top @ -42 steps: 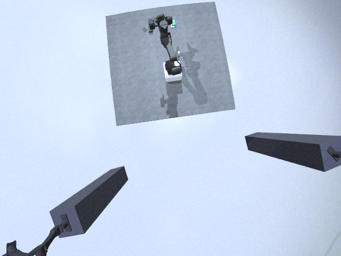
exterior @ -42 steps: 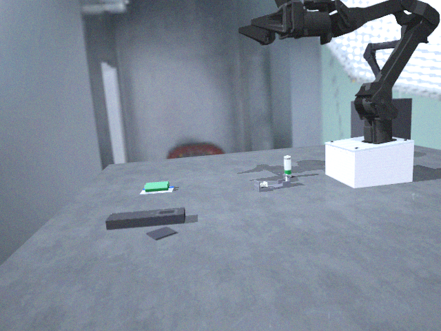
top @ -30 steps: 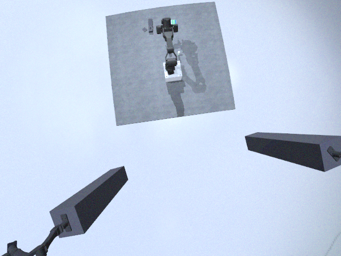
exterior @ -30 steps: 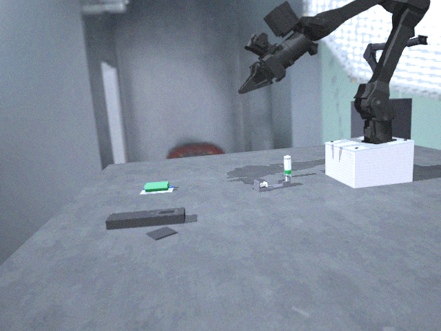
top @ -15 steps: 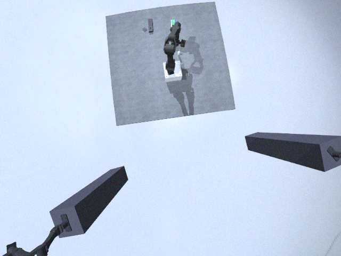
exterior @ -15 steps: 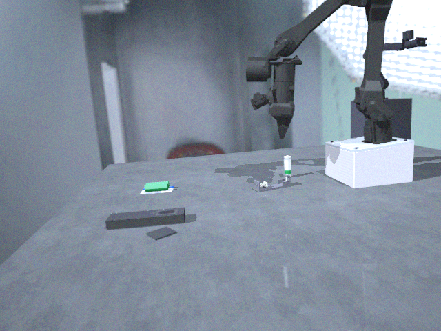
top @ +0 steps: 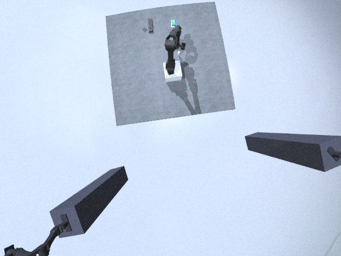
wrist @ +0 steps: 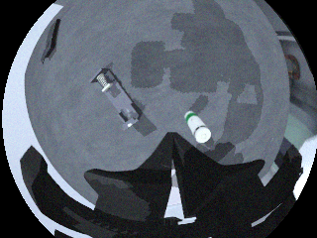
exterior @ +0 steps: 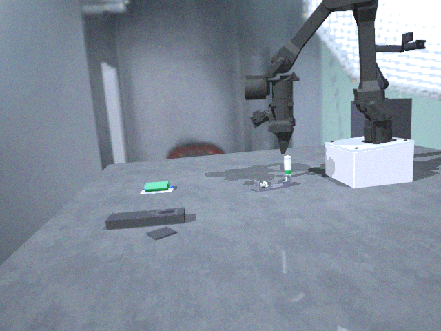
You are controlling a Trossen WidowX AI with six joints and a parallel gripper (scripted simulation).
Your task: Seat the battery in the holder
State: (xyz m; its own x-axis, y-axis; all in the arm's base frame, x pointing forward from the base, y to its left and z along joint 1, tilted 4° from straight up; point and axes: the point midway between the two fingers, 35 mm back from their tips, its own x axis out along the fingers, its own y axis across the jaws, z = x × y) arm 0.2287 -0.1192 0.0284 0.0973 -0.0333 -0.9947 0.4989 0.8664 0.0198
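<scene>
Single arm (top: pixel 170 52) (exterior: pixel 309 31) observed raised from its base and bent over at the elbow, the forearm sloping down to the wrist (exterior: pixel 282 64). Gripper (exterior: pixel 283 152) (wrist: pixel 170 137) points straight down above the counter, clear of its surface. Jaws are closed, tips together, nothing between them. In the wrist view, both dark fingers converge to a point at lower centre.

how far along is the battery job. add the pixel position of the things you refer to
Nothing looks seated yet: the battery (exterior: pixel 287 165) (wrist: pixel 197 127) stands upright beside the holder (exterior: pixel 274 186) (wrist: pixel 120 100), whose spring (exterior: pixel 263 184) (wrist: pixel 103 81) is exposed. Nothing is in hand; the gripper (exterior: pixel 283 152) (wrist: pixel 170 137) is shut and empty. Left: grasp it, lay it flat against the spring, tuck the terminal end under the lip, release.
</scene>
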